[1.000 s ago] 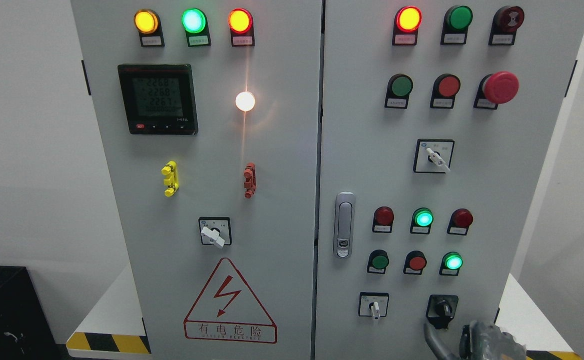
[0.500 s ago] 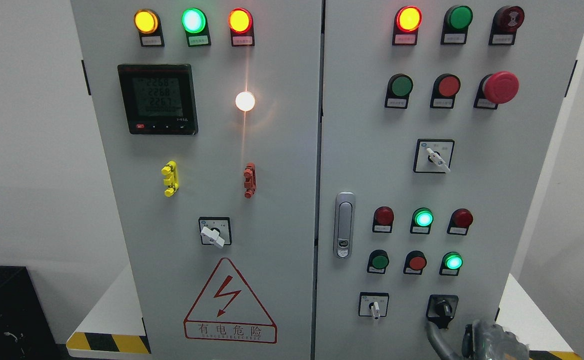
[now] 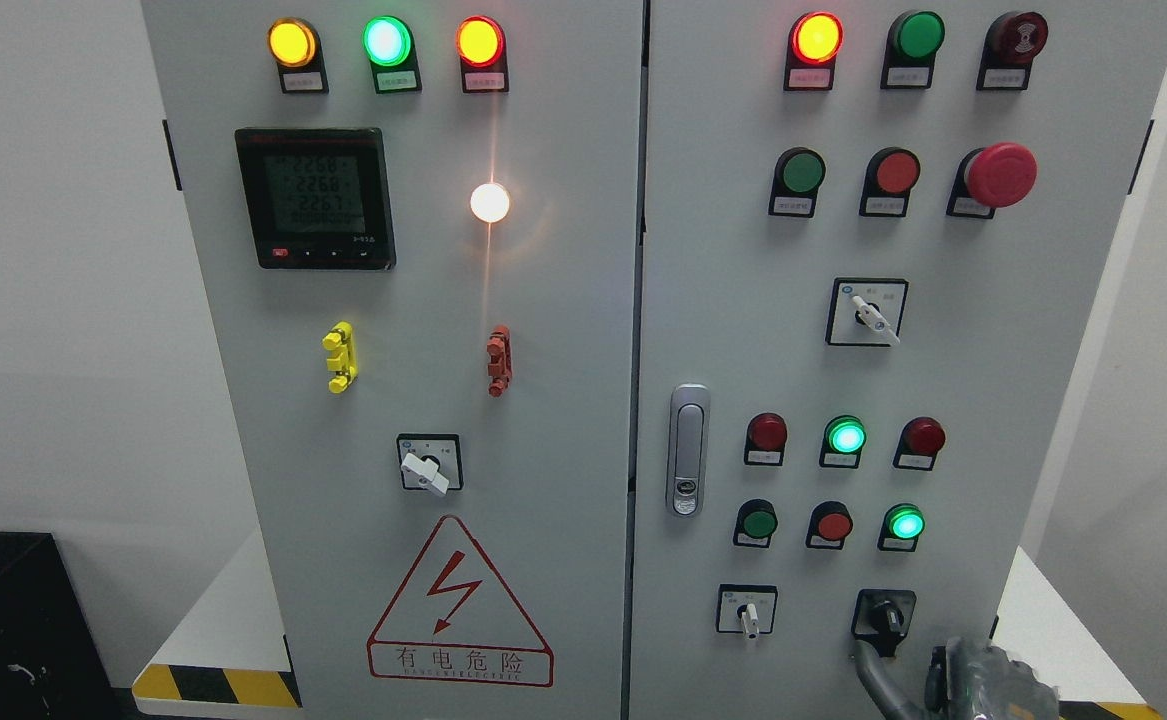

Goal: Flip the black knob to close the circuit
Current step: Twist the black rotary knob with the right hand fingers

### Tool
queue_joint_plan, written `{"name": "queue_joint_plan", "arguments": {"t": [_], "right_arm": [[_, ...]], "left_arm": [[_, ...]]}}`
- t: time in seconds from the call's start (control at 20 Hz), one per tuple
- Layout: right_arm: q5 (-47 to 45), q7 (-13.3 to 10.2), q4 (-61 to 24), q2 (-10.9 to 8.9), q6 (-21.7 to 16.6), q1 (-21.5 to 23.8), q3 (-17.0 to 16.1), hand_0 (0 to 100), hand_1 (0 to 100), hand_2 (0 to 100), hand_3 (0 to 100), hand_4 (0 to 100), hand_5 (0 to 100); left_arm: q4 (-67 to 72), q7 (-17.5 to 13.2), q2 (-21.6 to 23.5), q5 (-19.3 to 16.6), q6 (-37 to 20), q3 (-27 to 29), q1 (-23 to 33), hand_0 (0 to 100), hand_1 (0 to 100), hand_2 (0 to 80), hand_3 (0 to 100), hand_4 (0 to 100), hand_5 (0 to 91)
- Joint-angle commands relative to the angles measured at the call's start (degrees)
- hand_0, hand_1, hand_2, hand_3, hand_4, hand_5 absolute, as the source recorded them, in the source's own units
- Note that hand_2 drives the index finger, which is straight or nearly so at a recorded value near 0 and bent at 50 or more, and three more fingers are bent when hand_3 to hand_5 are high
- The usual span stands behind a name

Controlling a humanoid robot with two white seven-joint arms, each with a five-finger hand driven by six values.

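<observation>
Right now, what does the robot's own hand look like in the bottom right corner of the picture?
Only part of the right hand shows at the bottom edge: a bulky grey body with a dull metallic sheen and dark seams. One slim, curved grey finger reaches up toward the black knob. No cables or markings are visible.

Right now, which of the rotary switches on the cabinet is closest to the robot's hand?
The black knob at the bottom right of the right door. The right hand sits just below and right of it; the three other switches have white handles and lie farther away.
</observation>
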Motion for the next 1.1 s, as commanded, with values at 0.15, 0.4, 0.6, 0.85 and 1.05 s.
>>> {"name": "queue_joint_plan", "arguments": {"t": [0.15,0.4,0.6,0.85,1.05], "right_arm": [[-0.1,0.0,0.4,-0.63,0.0,-0.1,-1.2,0,0,94,100,100,100],[-0.2,0.0,0.5,-0.63,0.0,-0.1,-1.4,0,0,93,100,100,100],[-0.3,0.0,0.4,-0.71,0.1,-0.1,-1.7,0,0,93,100,100,100],[-0.6,0.0,0.3,-0.71,-0.1,-0.2,-3.2,0,0,93,100,100,100],[-0.9,0.0,0.3,-1.06,-0.1,-0.3,-3.7,0,0,93,100,100,100]], "left_arm": [[-1.7,0.0,0.0,0.0,0.0,0.0,1.3,12,56,0.0,0,0,0.0],[-1.7,0.0,0.0,0.0,0.0,0.0,1.3,12,56,0.0,0,0,0.0],[-1.7,0.0,0.0,0.0,0.0,0.0,1.3,12,56,0.0,0,0,0.0],[-1.7,0.0,0.0,0.0,0.0,0.0,1.3,12,56,0.0,0,0,0.0],[-1.7,0.0,0.0,0.0,0.0,0.0,1.3,12,56,0.0,0,0,0.0]]}}
